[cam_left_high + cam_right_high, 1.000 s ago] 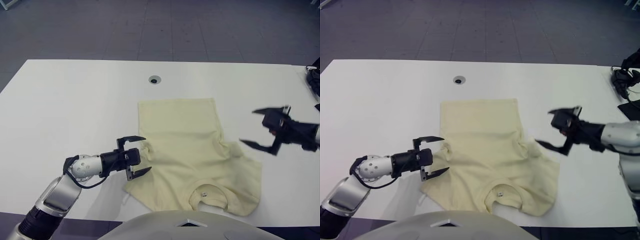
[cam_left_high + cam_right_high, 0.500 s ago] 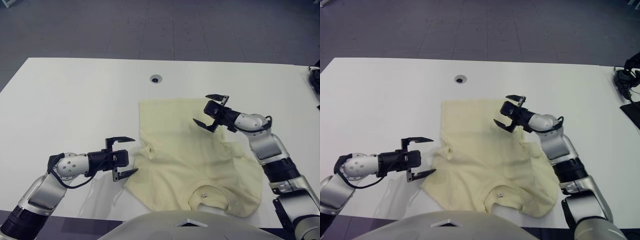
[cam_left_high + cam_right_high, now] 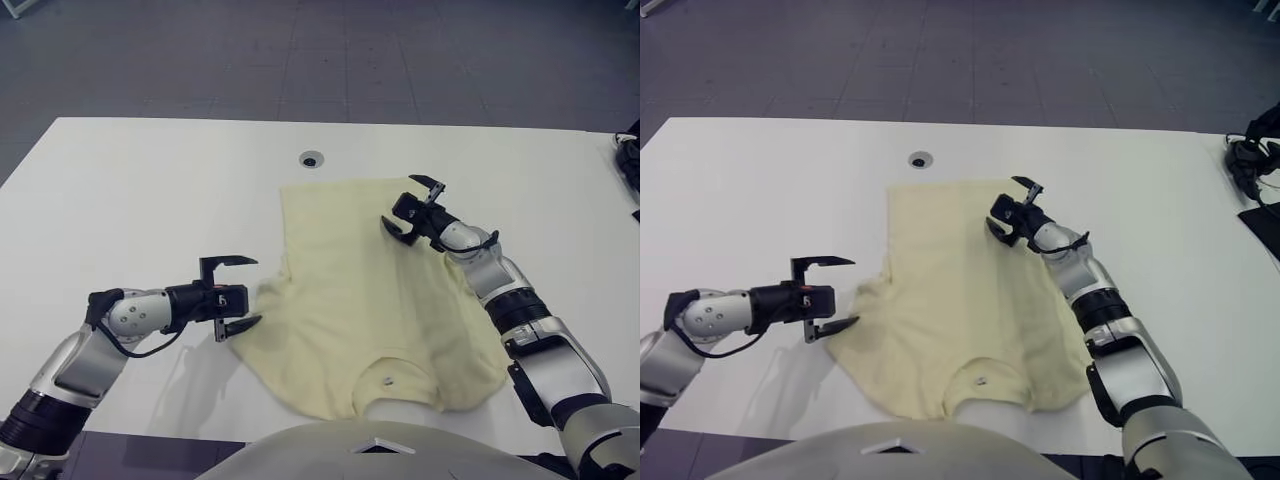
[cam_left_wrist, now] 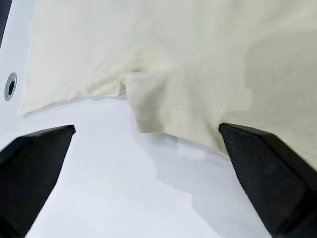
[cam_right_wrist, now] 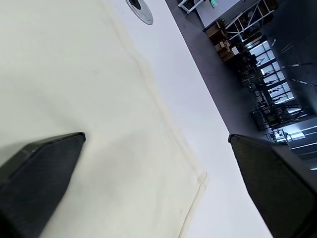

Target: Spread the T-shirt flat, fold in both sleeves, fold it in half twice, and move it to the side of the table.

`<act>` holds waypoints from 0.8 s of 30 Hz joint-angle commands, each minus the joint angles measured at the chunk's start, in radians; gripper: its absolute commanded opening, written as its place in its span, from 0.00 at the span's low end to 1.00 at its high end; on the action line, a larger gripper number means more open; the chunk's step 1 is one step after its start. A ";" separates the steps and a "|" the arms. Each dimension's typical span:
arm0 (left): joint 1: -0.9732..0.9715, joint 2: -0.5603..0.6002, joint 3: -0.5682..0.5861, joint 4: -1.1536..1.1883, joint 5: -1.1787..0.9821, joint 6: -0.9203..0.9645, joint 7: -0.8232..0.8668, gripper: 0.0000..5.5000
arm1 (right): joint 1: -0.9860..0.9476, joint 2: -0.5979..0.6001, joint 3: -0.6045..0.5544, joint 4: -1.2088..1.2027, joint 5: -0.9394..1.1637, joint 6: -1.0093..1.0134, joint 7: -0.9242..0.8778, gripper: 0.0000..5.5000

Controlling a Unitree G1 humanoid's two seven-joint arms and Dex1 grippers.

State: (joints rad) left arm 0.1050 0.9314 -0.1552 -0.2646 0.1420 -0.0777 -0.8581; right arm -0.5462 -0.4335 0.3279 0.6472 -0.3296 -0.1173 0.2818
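T-shirt [image 3: 370, 290] lies mid-table, collar at the near edge; the table [image 3: 150, 190] stretches wide to its left. Left gripper [image 3: 255, 291], fingers apart, sits beside a sleeve. Right gripper [image 3: 398, 200], also spread, is at the far hem, perhaps touching. A grommet [image 3: 311, 159] lies beyond.

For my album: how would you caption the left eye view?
Pale T-shirt on a white table: open left gripper beside its sleeve, open right gripper at its far hem.

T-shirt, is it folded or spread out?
Spread out, not folded: the T-shirt lies open, one sleeve sticking out beside the left gripper.
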 commanded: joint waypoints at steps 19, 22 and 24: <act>-0.020 0.003 -0.017 0.063 0.071 0.000 0.001 0.98 | -0.015 0.105 -0.087 0.112 0.055 -0.116 -0.096 0.98; -0.015 0.006 -0.019 0.041 0.078 0.009 -0.001 0.98 | -0.016 0.111 -0.111 0.111 0.080 -0.144 -0.083 0.98; -0.017 -0.005 -0.016 0.027 0.073 0.020 0.006 0.98 | -0.013 0.114 -0.121 0.107 0.095 -0.153 -0.071 0.98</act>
State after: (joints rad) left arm 0.0634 0.9272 -0.1482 -0.2346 0.1950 -0.0806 -0.8303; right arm -0.5689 -0.3254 0.2246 0.7630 -0.2549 -0.2561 0.1936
